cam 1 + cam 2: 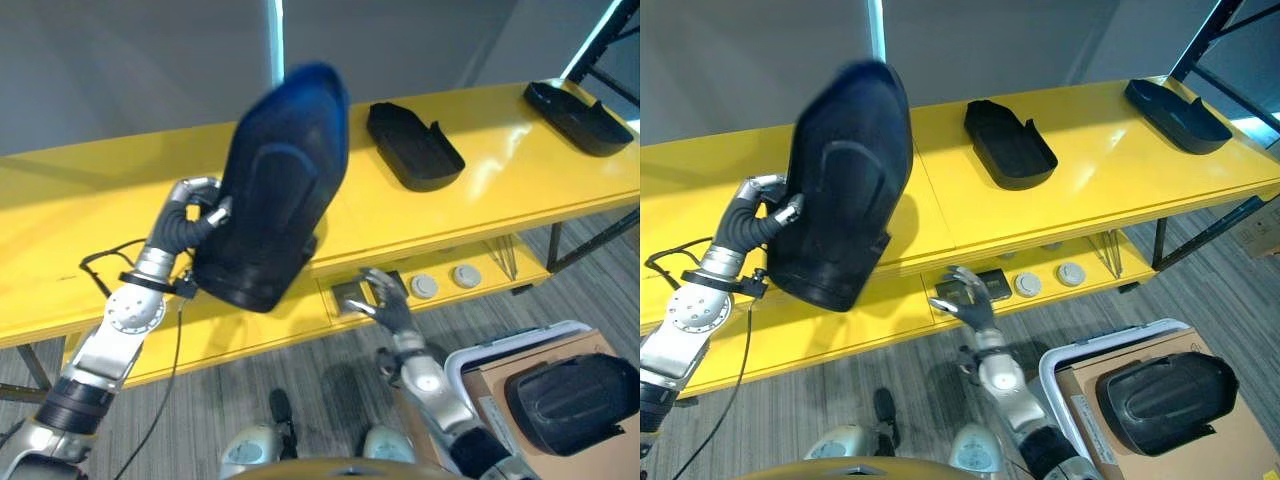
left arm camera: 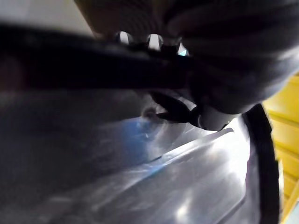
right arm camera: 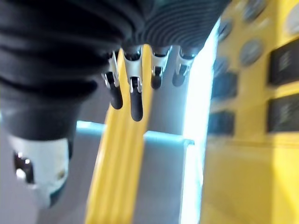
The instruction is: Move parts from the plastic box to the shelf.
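Note:
A large black moulded part is held upright above the yellow shelf, its lower end near the shelf's front edge. My left hand is shut on the part's left rim, thumb curled over the edge. In the left wrist view the part's dark glossy surface lies close against that hand. My right hand hangs open and holds nothing, above the lower shelf. Another black part lies in the plastic box at lower right.
Two more black parts lie on the shelf to the right. The lower shelf carries round discs and dark boxes. Grey carpet lies below. A dark metal rack frame stands at far right.

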`<state>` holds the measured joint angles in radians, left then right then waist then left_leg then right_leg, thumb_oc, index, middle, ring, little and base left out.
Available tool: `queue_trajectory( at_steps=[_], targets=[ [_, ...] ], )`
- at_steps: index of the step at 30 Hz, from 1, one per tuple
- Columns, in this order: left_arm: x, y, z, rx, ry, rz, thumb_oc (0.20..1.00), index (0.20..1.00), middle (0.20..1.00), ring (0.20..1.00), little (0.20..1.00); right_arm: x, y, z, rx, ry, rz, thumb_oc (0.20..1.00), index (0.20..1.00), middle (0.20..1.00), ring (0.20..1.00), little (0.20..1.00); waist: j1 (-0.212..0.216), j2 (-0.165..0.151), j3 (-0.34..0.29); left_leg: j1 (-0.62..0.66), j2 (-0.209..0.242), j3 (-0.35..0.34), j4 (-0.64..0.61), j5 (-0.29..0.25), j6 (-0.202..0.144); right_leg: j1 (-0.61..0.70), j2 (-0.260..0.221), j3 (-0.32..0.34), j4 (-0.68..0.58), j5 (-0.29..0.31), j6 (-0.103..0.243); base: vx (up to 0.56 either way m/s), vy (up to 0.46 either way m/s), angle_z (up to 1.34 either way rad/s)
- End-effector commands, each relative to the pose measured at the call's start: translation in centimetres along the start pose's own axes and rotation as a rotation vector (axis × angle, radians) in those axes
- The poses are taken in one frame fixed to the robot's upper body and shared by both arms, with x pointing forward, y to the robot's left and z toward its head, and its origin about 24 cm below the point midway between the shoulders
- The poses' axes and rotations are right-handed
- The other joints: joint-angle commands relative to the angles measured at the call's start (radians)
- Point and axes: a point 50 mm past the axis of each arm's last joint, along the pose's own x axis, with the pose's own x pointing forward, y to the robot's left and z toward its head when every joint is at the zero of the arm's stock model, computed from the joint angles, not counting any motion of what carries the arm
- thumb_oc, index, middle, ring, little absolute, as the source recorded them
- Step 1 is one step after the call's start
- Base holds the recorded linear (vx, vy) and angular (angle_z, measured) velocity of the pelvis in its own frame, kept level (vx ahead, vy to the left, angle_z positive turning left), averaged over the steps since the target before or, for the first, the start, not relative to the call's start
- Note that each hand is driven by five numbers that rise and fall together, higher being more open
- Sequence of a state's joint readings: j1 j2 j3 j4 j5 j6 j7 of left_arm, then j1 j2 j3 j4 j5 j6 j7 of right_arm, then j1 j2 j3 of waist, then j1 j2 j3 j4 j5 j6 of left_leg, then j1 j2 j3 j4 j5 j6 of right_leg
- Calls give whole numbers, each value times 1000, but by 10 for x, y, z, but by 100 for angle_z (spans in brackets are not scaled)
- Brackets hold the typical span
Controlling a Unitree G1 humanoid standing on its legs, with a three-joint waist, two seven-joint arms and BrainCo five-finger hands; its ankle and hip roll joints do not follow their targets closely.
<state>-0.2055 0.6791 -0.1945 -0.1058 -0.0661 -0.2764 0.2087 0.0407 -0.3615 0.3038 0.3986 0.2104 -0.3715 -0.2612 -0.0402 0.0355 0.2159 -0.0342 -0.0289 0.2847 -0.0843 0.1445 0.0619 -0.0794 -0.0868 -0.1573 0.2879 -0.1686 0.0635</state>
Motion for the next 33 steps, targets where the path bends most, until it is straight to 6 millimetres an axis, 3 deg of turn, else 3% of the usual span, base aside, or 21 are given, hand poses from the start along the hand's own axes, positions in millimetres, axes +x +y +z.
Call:
queue_trajectory(
  at_steps=[1,3,5,6,7,8,9,11,12,15,22,26,33],
  targets=[
    [8,6,24,-131,-119,130,200,200,200,200,200,9,4,-3,-56,56,203,1000,1000,1000,1000,1000,0,3,-4,-68,112,-57,11,15,-147,213,41,-41,-250,94,-14,-14,-163,66],
    [3,5,21,-143,-108,133,200,200,200,200,200,4,1,-18,-46,137,215,1000,1000,1000,1000,1000,6,2,1,-69,116,-52,12,20,-154,225,45,-48,-272,98,-21,-13,-135,26],
    [-9,6,15,-193,-85,146,200,200,200,200,200,-7,-4,-46,-53,298,253,1000,1000,1000,1000,1000,21,0,13,-66,125,-70,15,38,-172,240,50,-54,-292,109,-28,-12,-119,20],
    [-9,6,15,-193,-84,146,200,200,200,200,200,-7,-4,-46,-53,298,254,1000,1000,1000,1000,1000,20,1,12,-67,126,-71,15,38,-172,240,51,-54,-293,110,-29,2,-94,19],
    [-17,7,11,-210,-66,152,200,200,200,200,200,-20,-9,-69,-58,431,294,1000,1000,1000,1000,1000,36,-3,18,-54,118,-104,34,28,-175,247,48,-46,-294,108,-29,-3,-62,18],
    [-17,7,11,-207,-65,154,200,200,200,200,200,-21,-9,-71,-55,453,302,1000,1000,1000,1000,1000,37,-2,18,-56,118,-108,39,25,-174,245,50,-44,-295,111,-29,-22,-83,7],
    [-21,6,9,-206,-56,158,200,200,200,200,200,-31,-11,-87,-43,554,333,1000,1000,1000,1000,1000,43,-11,15,-35,114,-115,81,-17,-160,236,37,-53,-292,119,-29,-41,-32,-8],
    [-20,4,10,-235,-50,159,200,200,200,200,200,-40,-12,-100,-43,636,339,1000,1000,1000,1000,1000,43,-24,7,2,115,-113,122,-60,-145,223,19,-70,-293,134,-27,-42,-1,-2],
    [-19,4,10,-249,-47,164,200,200,200,200,200,-47,-12,-108,-30,706,352,1000,1000,1000,1000,1000,40,-30,-3,46,105,-111,119,-110,-130,212,8,-75,-294,142,-21,-13,39,38],
    [-15,4,11,-293,-47,171,200,200,200,200,200,-63,-14,-125,-13,819,346,1000,1000,1000,1000,1000,39,-17,-32,128,92,-145,39,-139,-126,199,8,-75,-308,149,-12,48,80,24],
    [2,6,7,-380,-4,204,200,200,200,200,200,-92,-12,-144,76,998,308,1000,1000,1000,1000,1000,15,-3,-53,145,82,-149,-3,-139,-123,207,8,-57,-335,161,2,113,71,12],
    [15,11,-3,-416,85,327,200,200,200,200,200,-111,-15,-152,84,1087,273,1000,1000,1000,1000,1000,-22,7,-50,136,77,-126,-3,-150,-123,201,-1,-43,-362,179,20,116,91,-12],
    [33,10,-22,-526,173,531,200,200,200,200,200,-124,-12,-155,53,1162,312,1000,1000,1000,1000,1000,-73,7,-30,114,79,-91,-3,-142,-124,169,-6,-10,-372,193,32,52,34,-24]
  ],
)
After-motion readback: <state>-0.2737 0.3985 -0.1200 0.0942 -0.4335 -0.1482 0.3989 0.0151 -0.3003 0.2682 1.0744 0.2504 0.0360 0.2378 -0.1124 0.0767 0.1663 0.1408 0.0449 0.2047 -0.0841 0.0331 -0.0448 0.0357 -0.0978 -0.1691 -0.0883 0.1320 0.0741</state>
